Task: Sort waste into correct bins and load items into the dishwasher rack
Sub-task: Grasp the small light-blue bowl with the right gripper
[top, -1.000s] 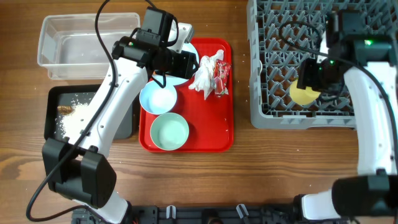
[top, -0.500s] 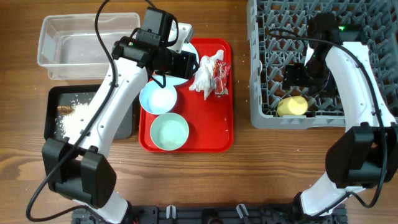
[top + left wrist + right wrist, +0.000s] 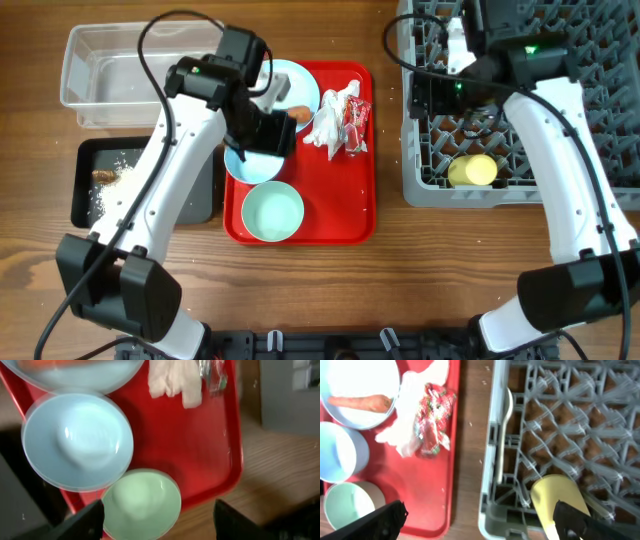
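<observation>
While both claws stand released and empty, you have the small yellow cup [image 3: 473, 171] lying at the near edge of the large grey pegged rack [image 3: 420, 192]. Your right claw [image 3: 432, 95] is over the rack's left side. Your left claw [image 3: 159, 510] hovers above the pale-blue bowl [image 3: 77, 440] and greenish bowl [image 3: 142, 505] on the flat red tray [image 3: 352, 205]. Crumpled white and red-printed wrappers [image 3: 338, 115] lie just beside the round pale-blue plate [image 3: 300, 85], which bears the orange carrot [image 3: 360, 403].
</observation>
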